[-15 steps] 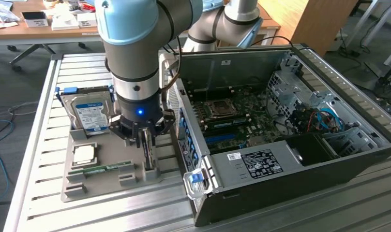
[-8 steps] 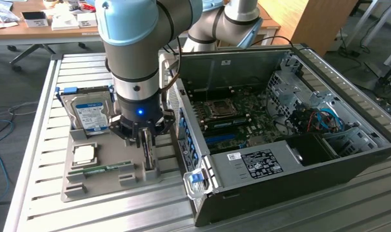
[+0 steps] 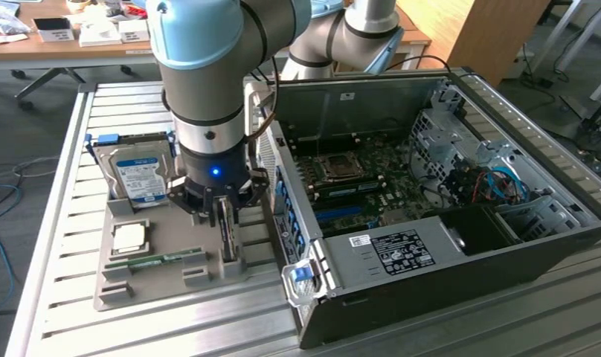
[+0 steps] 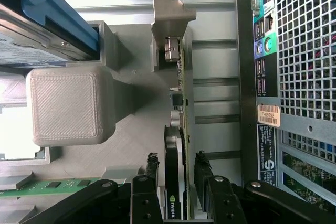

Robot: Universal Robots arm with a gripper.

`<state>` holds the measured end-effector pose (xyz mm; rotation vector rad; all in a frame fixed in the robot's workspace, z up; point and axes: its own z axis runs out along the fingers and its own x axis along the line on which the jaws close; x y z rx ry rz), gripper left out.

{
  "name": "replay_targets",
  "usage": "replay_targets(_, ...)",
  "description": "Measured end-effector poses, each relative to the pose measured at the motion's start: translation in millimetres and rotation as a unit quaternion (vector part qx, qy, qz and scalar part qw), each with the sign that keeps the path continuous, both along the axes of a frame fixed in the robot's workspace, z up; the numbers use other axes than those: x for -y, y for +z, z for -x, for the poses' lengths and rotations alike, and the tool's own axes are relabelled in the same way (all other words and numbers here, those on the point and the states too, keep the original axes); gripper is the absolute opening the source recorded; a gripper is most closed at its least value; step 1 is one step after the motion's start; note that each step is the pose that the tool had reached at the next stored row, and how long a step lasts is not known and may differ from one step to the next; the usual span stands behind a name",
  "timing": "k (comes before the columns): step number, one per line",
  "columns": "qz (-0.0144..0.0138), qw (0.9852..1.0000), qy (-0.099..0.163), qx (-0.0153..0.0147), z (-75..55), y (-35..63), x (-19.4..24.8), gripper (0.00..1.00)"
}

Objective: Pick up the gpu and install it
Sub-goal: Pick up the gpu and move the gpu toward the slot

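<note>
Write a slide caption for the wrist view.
Open hand straddles the gpu standing on edge in its gray holder, beside the case.

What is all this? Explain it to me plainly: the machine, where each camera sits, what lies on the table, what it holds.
The machine is a robot arm ending in a two-fingered hand. One picture comes from a camera off the arm; the other from a camera on the arm's wrist, looking along its fingers. On the slatted metal table stand an open computer case and a grey holder tray with a hard drive, a square silver chip, a memory stick and the gpu, standing on edge. The hand is open, one finger on each side of the gpu, holding nothing yet.
</note>
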<state>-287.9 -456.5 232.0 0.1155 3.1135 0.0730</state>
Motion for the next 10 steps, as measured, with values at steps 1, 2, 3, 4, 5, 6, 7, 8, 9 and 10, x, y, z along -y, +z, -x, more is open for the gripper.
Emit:
replay_targets(1,0.0000,1.0000,0.000,0.0000,0.0,0.0,0.0,0.42)
replay_targets(2,0.0000,1.0000,0.000,0.0000,0.0,0.0,0.0,0.42)
replay_targets(3,0.0000,1.0000,0.000,0.0000,0.0,0.0,0.0,0.42)
replay_targets(4,0.0000,1.0000,0.000,0.0000,0.0,0.0,0.0,0.42)
replay_targets(5,0.0000,1.0000,0.000,0.0000,0.0,0.0,0.0,0.42)
replay_targets(6,0.0000,1.0000,0.000,0.0000,0.0,0.0,0.0,0.42)
replay_targets(7,0.0000,1.0000,0.000,0.0000,0.0,0.0,0.0,0.42)
replay_targets(8,0.0000,1.0000,0.000,0.0000,0.0,0.0,0.0,0.42)
replay_targets(9,0.0000,1.0000,0.000,0.0000,0.0,0.0,0.0,0.42)
replay_targets(10,0.0000,1.0000,0.000,0.0000,0.0,0.0,0.0,0.40)
